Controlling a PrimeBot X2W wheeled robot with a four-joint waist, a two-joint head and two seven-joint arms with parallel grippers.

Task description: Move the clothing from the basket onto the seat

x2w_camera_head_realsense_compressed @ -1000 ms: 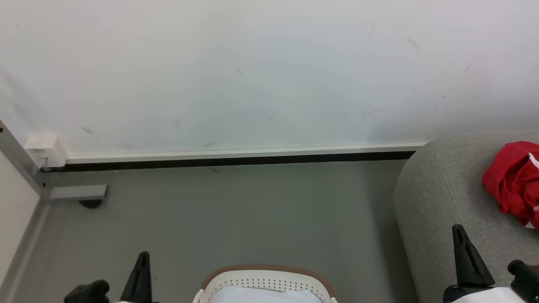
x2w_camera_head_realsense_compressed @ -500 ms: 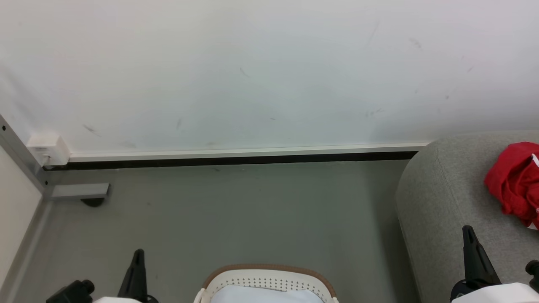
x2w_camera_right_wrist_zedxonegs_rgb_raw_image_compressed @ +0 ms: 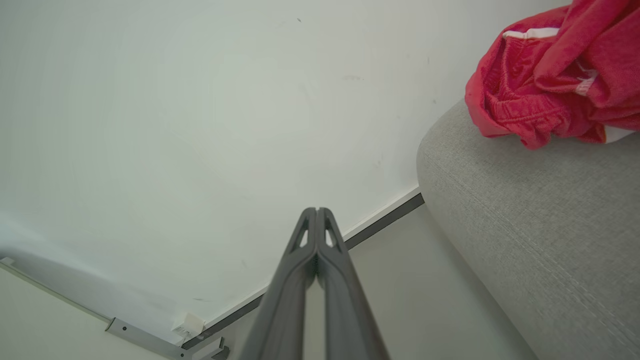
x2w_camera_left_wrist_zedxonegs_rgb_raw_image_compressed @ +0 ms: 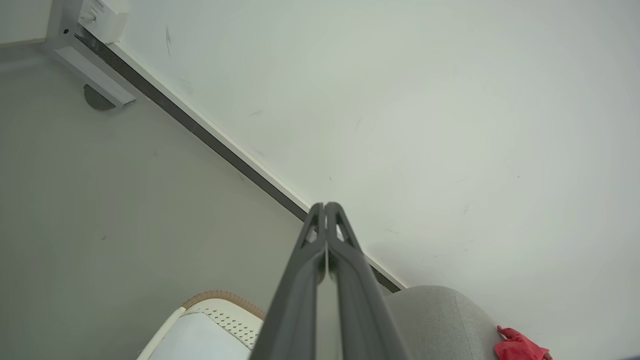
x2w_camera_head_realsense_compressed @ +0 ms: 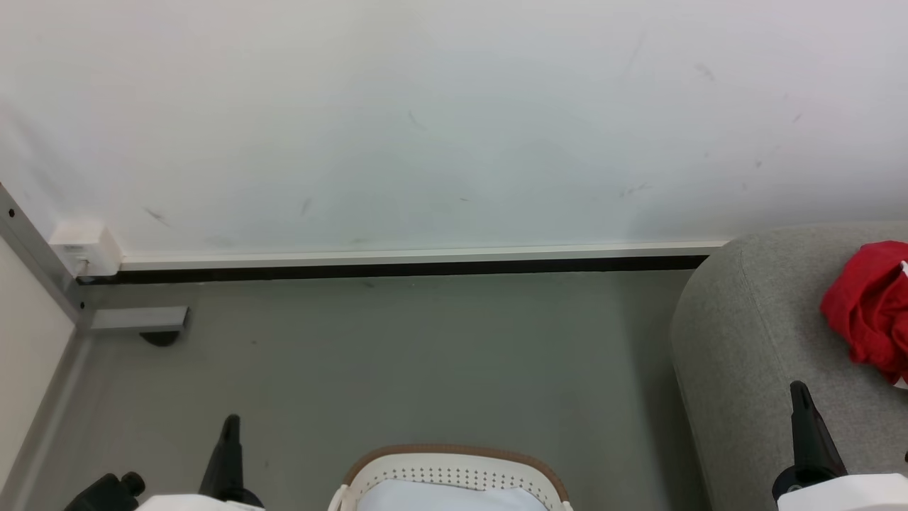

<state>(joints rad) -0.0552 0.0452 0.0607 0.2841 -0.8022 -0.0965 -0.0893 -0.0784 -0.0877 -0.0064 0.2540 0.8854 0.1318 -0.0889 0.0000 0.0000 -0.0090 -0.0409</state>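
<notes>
Red clothing (x2w_camera_head_realsense_compressed: 869,309) lies bunched on the grey seat (x2w_camera_head_realsense_compressed: 752,341) at the right; the right wrist view shows the clothing (x2w_camera_right_wrist_zedxonegs_rgb_raw_image_compressed: 550,85) with white trim on the seat (x2w_camera_right_wrist_zedxonegs_rgb_raw_image_compressed: 525,210). The cream basket (x2w_camera_head_realsense_compressed: 454,472) with its tan rim stands on the floor at the bottom centre, and its inside looks pale with no red in it. It is also in the left wrist view, basket (x2w_camera_left_wrist_zedxonegs_rgb_raw_image_compressed: 220,312). My left gripper (x2w_camera_head_realsense_compressed: 228,429) is shut and holds nothing, to the basket's left. My right gripper (x2w_camera_head_realsense_compressed: 801,397) is shut and holds nothing, over the seat's near side.
A white wall (x2w_camera_head_realsense_compressed: 425,128) with a dark skirting strip (x2w_camera_head_realsense_compressed: 397,270) runs behind the grey floor (x2w_camera_head_realsense_compressed: 397,355). A grey metal frame with a bracket (x2w_camera_head_realsense_compressed: 135,319) and a white box (x2w_camera_head_realsense_compressed: 78,245) stand in the left corner.
Both grippers are at about the same height as before, staying shut. The whole view has shifted slightly. The clothing and basket have not moved.
</notes>
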